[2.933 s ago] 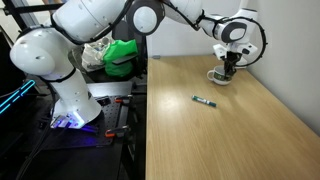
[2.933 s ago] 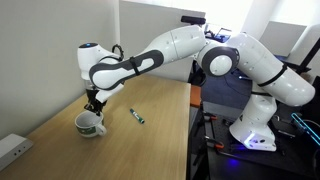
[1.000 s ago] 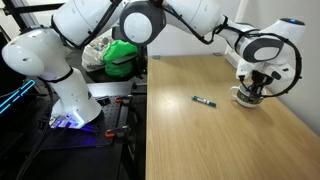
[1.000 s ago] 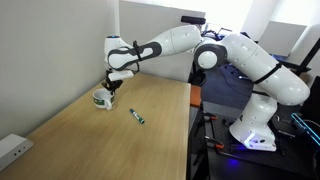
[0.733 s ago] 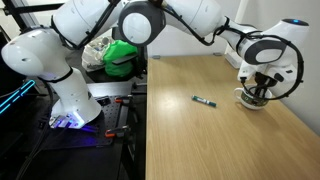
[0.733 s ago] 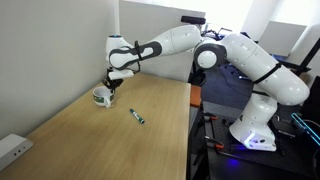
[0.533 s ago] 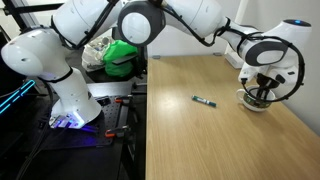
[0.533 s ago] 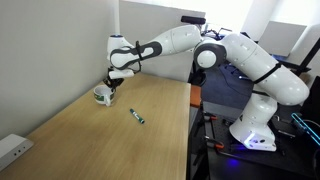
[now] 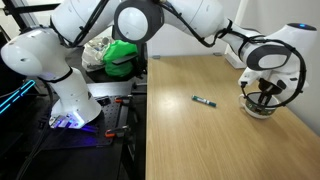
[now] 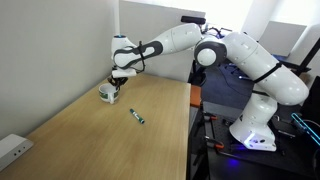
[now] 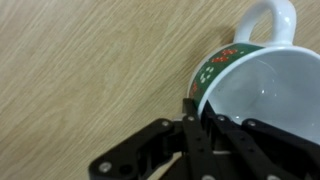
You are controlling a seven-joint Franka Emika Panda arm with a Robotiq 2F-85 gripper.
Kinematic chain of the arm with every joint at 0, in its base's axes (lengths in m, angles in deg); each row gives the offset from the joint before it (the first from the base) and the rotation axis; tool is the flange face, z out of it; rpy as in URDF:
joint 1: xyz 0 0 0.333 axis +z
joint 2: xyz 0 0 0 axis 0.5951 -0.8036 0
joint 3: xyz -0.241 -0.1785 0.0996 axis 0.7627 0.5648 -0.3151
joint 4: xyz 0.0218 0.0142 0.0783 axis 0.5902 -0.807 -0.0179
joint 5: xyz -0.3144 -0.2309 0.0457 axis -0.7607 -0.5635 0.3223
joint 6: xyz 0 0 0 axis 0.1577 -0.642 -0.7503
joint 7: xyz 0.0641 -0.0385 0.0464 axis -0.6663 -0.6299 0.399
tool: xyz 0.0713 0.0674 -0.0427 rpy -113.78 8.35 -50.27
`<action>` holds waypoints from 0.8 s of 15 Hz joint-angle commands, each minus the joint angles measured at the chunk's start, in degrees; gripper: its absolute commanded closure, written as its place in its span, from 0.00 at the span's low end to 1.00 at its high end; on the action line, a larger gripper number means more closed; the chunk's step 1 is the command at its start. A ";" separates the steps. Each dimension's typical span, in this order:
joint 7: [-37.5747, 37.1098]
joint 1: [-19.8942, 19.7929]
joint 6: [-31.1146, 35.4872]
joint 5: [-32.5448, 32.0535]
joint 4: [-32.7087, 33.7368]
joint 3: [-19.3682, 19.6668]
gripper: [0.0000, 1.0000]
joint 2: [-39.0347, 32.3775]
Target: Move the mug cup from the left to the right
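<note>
Glossy white rounded arm (image 10: pixel 175 38), dark grey joint discs (image 9: pixel 133 20), black cable (image 9: pixel 298 72) looped at wrist, black perforated jaws

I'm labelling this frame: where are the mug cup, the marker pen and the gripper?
mug cup (image 11: pixel 268 92): wrist view, on its pale inside.
marker pen (image 9: pixel 204 101): an exterior view, middle of its barrel.
gripper (image 11: pixel 202 112): wrist view, midway between its fingertips, at the cup's rim.

A marker pen (image 9: pixel 204 101) lies on the wooden table (image 9: pixel 200 140), a green bundle (image 9: pixel 122 55) beyond its edge.
</note>
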 commanded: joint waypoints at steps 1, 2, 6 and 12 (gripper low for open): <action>-2.16 -0.19 1.89 1.49 -6.61 1.20 0.98 5.31; -2.77 -0.28 2.04 1.58 -7.44 1.51 0.98 5.79; -4.05 -0.88 3.38 1.97 -11.64 2.39 0.98 8.09; -5.89 -1.32 8.25 2.52 -20.72 3.82 0.98 12.96</action>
